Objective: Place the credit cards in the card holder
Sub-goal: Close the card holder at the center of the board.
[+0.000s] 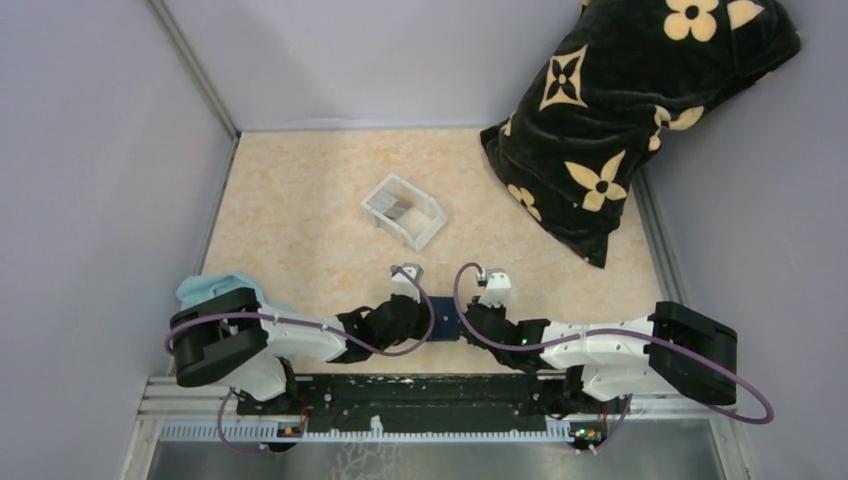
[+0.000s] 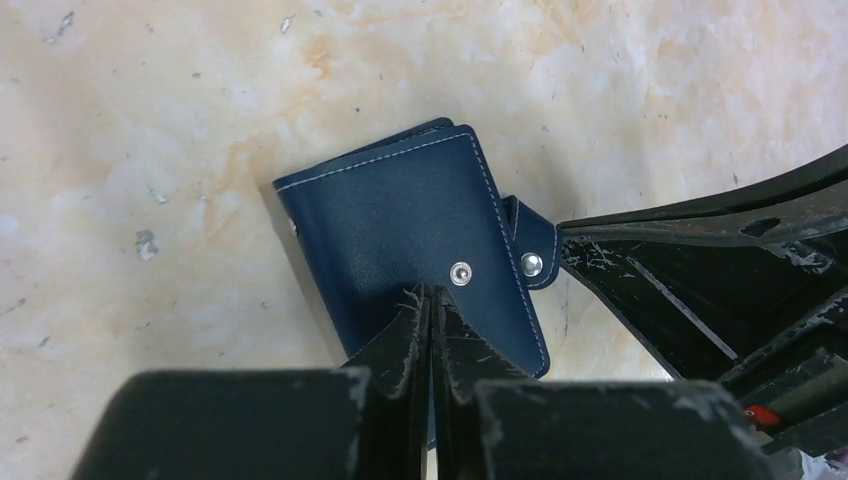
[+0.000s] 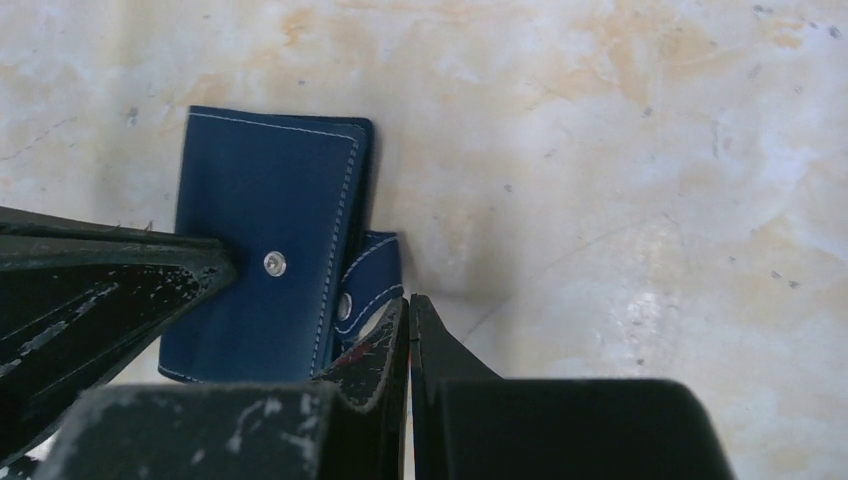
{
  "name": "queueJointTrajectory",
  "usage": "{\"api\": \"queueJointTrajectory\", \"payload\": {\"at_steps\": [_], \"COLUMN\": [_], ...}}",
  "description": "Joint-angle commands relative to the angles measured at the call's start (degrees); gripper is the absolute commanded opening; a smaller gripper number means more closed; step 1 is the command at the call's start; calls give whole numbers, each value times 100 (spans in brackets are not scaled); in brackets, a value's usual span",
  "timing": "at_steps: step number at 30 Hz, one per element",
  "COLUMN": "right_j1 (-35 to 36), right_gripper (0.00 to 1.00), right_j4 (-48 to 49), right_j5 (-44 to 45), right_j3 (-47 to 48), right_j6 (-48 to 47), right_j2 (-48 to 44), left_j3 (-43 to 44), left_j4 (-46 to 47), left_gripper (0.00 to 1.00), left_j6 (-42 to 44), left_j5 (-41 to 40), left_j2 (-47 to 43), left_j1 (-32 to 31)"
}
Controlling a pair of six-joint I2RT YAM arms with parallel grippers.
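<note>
The left gripper (image 2: 430, 305) has its jaws drawn together, and the tips rest on the cover of the card holder (image 2: 390, 230) just beside the snap stud (image 2: 460, 272). Whether any leather is caught between them I cannot tell; it looks placed to pin the folded wallet flat. The navy card holder lies closed on the worktop (image 1: 300, 220) at the near edge, between the two arms. Its strap tab (image 2: 535, 250) is unsnapped and sticks out on the right side.

The right gripper (image 3: 408, 312) is closed too, its tips touching the lower end of that tab, probably to draw the flap open against the left arm's hold. A real pinch on the tab is not clear.

The credit cards (image 1: 397, 209) show as light grey flat pieces inside a whitish plastic tray (image 1: 428, 228), farther back and well apart from the wallet, so none is loaded yet.

A light blue cloth (image 1: 210, 288) sits by the left arm's base. The worktop is beige with a marbled pattern, slightly speckled and scuffed. A black pillow with cream flowers (image 1: 620, 110) leans in the far right corner, and plain pale walls (image 1: 100, 150) close in the space.
</note>
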Motion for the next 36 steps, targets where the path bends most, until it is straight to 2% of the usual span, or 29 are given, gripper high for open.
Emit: {"api": "queueJointTrajectory", "payload": {"at_steps": [1, 7, 9, 14, 18, 25, 32, 36], "right_j1": [-182, -221, -223, -159, -69, 180, 742, 899], "right_gripper": [0, 0, 1, 26, 34, 37, 38, 37], "right_j4": [35, -155, -201, -751, -1111, -1493, -2060, -2075], "right_j5": [1, 61, 66, 204, 514, 884, 1374, 1489], "right_j3": [-230, -256, -200, 256, 503, 851, 1259, 1327], "right_j6": [473, 567, 291, -359, -726, -1186, -1217, -1237], "right_j2": [-316, -484, -490, -396, -382, 116, 781, 954], "left_j3": [315, 636, 695, 747, 810, 856, 901, 911], "left_j4": [-466, -828, -984, -1157, -1292, -1307, -1371, -1374], "left_gripper": [4, 3, 3, 2, 2, 2, 2, 2], "left_j6": [23, -115, -239, -321, -345, -352, -337, -283], "left_j5": [189, 272, 218, 106, 85, 133, 331, 476], "left_j2": [313, 698, 737, 744, 790, 844, 834, 781], "left_j1": [15, 11, 14, 11, 11, 21, 146, 269]}}
